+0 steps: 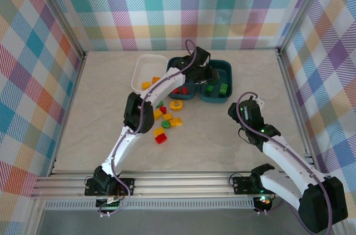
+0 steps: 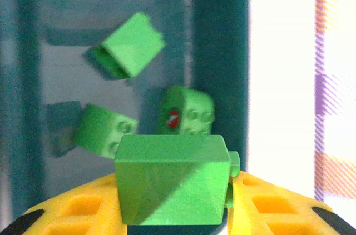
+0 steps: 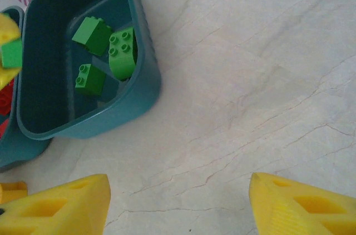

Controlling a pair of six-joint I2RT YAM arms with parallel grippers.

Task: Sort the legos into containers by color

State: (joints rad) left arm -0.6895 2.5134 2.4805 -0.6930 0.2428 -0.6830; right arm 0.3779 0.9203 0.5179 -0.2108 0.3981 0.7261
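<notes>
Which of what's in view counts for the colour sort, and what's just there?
Job: white tray, red-brick teal tray, green-brick teal tray, loose bricks, green brick in left gripper.
Just there: frame rail, plaid walls.

I see three trays side by side at the far end of the table (image 1: pixel 222 140): left tray (image 1: pixel 150 65), middle tray (image 1: pixel 190 94), right tray (image 1: pixel 228 79). Loose bricks (image 1: pixel 167 119) lie before the middle tray. My left gripper (image 1: pixel 203 73) holds a brick (image 2: pixel 172 182) above the right tray, over three bricks (image 3: pixel 114 51) lying in it. My right gripper (image 1: pixel 246 111) hangs before that tray, to its right.
</notes>
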